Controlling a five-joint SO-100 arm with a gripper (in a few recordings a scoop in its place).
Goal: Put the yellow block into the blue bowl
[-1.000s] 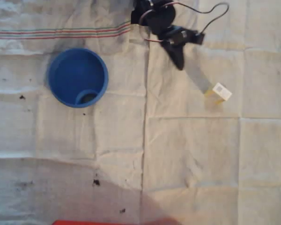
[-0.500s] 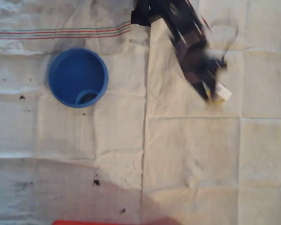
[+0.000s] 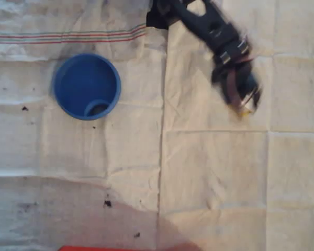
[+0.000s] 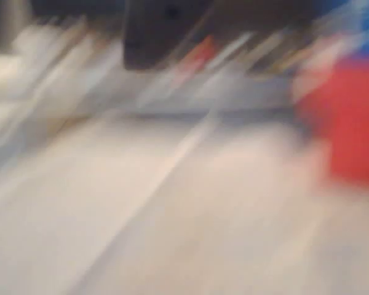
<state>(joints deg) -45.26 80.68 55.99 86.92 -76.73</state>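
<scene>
one yellow block [image 3: 246, 110] peeks from under blurred end effector [image 3: 242, 99]; grip state unreadable.

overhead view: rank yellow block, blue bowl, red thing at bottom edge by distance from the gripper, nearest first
1. yellow block: a sliver showing right under the gripper, at right.
2. blue bowl: at left, well across the cloth.
3. red object: at the bottom edge, left of centre, farthest.
</scene>
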